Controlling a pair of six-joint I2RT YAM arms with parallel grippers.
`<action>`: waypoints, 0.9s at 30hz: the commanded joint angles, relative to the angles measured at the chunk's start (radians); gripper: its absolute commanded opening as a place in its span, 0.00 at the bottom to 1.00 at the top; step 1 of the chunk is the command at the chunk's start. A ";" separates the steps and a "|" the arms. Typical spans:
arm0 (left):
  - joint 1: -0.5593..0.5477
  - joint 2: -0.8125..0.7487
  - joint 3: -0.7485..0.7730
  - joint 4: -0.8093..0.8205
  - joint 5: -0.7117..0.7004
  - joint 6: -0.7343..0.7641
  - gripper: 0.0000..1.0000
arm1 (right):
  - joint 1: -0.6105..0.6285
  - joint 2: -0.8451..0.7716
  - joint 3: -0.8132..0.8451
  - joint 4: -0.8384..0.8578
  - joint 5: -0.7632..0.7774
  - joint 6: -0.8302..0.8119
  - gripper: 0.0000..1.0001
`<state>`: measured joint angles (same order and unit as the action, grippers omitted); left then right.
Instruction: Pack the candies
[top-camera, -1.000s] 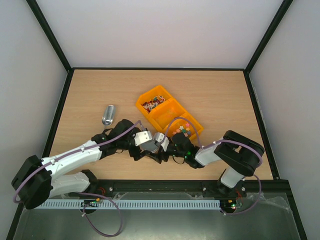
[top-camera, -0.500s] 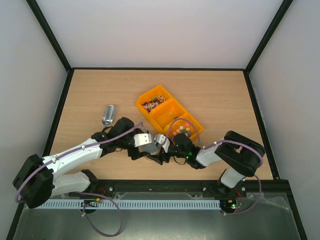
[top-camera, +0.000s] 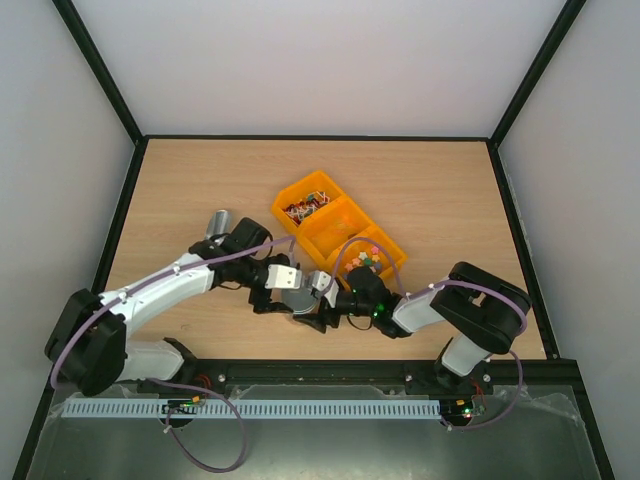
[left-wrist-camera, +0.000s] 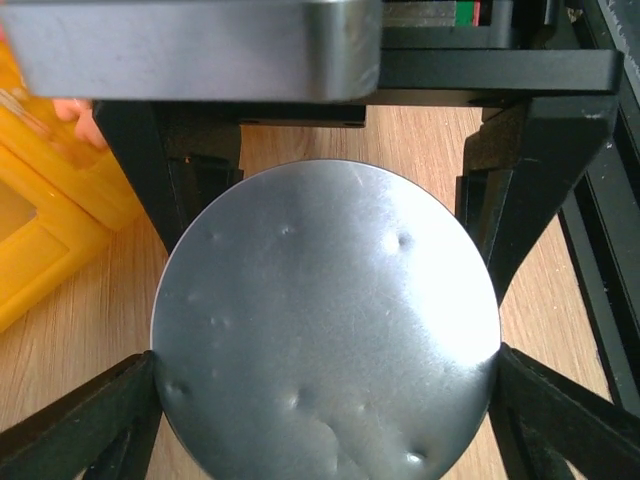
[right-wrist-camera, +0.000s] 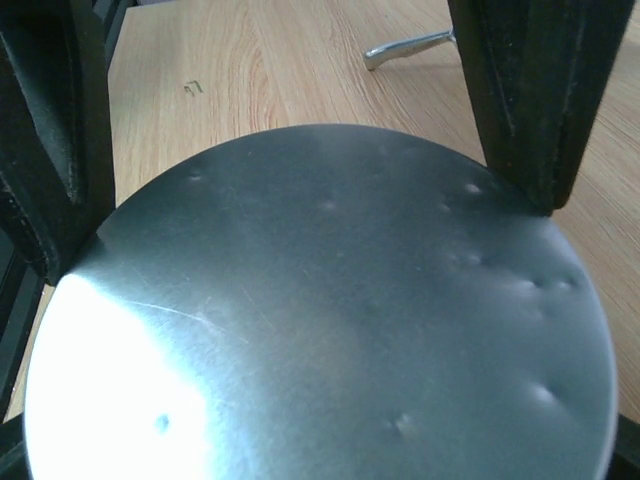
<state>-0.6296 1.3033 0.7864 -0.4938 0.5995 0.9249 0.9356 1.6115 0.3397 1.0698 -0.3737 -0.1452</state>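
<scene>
Left hand (left-wrist-camera: 325, 385): gripping wide around the rim of a round metal tin (left-wrist-camera: 325, 320), with a finger at either side of its dented face.
Right hand (top-camera: 313, 302): meets the tin from the opposite side and seems clamped on it too; its own fingers barely show in the right wrist view.
Why both: probably one steadies the tin while the other frees a lid, so it can take the sweets.
Tin's place: near middle of the surface (top-camera: 420, 190), just beside the orange tray (top-camera: 337, 226); I cannot tell whether it rests on the surface.
Candies (top-camera: 305, 207): heaped in the tray's far compartment, not yet packed.
Pastel pieces (top-camera: 366, 262): in the near compartment, closest to the hands.
Metal cylinder (top-camera: 217, 226): lying apart at the left, partly behind the left arm.
</scene>
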 joint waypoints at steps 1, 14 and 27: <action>0.032 -0.087 -0.010 -0.044 0.040 -0.072 0.92 | 0.012 0.001 -0.001 -0.039 0.041 0.007 0.39; -0.068 -0.185 -0.135 0.185 -0.142 -0.474 0.99 | 0.012 0.021 0.005 -0.037 0.108 0.061 0.39; -0.165 -0.151 -0.188 0.309 -0.283 -0.588 0.94 | 0.014 0.035 0.031 -0.047 0.130 0.089 0.40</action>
<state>-0.7753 1.1362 0.6205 -0.2165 0.3500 0.3691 0.9443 1.6215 0.3603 1.0630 -0.2707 -0.0746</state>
